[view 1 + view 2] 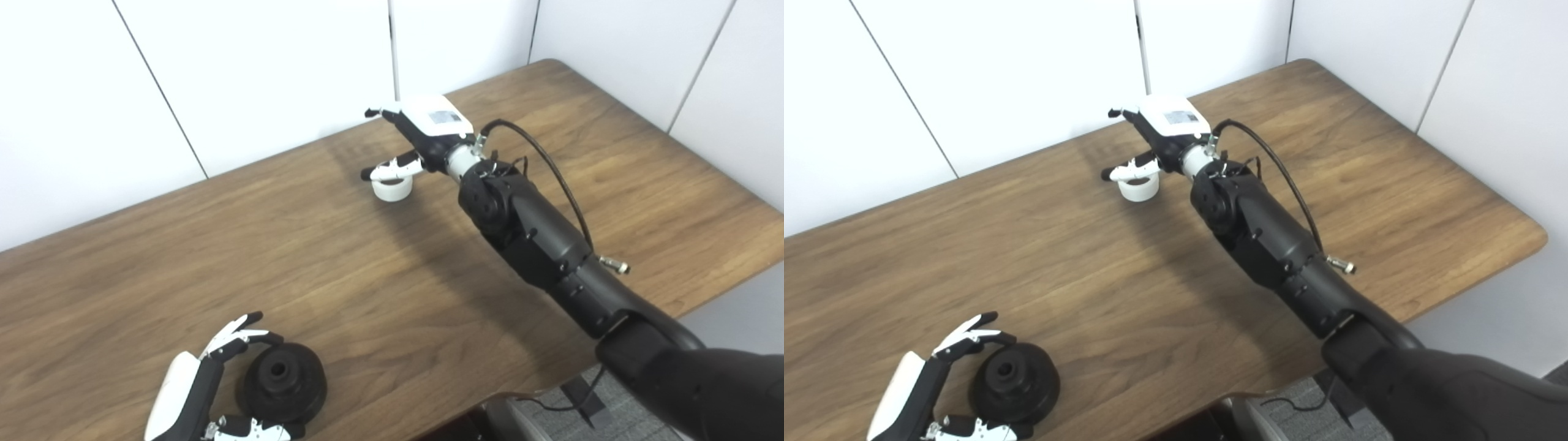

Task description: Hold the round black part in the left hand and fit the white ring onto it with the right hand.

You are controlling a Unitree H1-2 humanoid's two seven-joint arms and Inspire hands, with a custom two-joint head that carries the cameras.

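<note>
The round black part (283, 381) lies flat on the wooden table (380, 288) near the front left edge, its centre hole facing up. My left hand (197, 387) cups it from the left, fingers spread past its far rim and thumb at its near rim. I cannot see a firm grip. The white ring (392, 189) stands on the table at the far middle. My right hand (421, 136) reaches out over it, open, with its thumb lying across the ring's top and its fingers stretched beyond it.
The right forearm (533, 239), with a looping black cable, crosses the table's right half. White wall panels stand close behind the table's far edge. A chair and grey floor show below the front edge at bottom right.
</note>
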